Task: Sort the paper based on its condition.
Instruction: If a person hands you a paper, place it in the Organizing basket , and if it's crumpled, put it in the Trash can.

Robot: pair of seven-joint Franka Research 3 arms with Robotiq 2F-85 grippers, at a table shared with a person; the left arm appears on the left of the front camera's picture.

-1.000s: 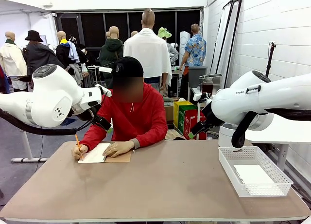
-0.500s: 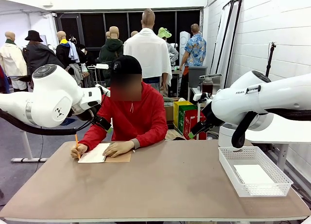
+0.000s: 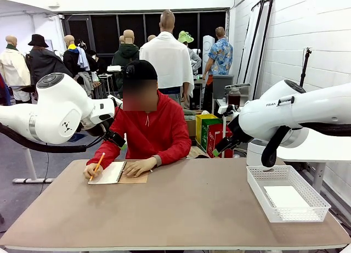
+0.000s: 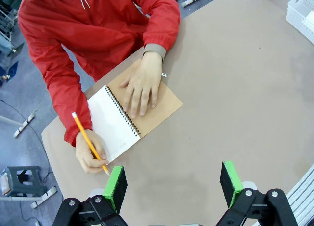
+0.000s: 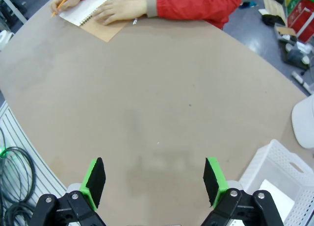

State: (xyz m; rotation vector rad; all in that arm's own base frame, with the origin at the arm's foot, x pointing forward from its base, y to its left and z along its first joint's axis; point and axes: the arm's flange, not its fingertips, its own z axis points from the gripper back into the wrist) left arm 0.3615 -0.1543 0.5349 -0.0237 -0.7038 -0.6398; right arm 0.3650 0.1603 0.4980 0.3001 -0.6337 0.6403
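Pause before sorting — my left hand [image 4: 171,179] and right hand [image 5: 153,179] hang open; next I need that page [image 4: 110,120] torn from the notebook [image 4: 167,103].

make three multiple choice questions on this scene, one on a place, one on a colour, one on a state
1. Where does the white basket stand?
A. at the robot's right end of the table
B. in the middle of it
C. on the floor

2. What colour is the pencil?
A. blue
B. orange
C. black

3. How is the left gripper?
A. shut, pads touching
B. shut on the pencil
C. open, holding nothing

Key:
1 A: the front view shows it at picture right, which is the robot's right.
2 B: the left wrist view shows an orange shaft.
3 C: its green pads stand wide apart over bare table.
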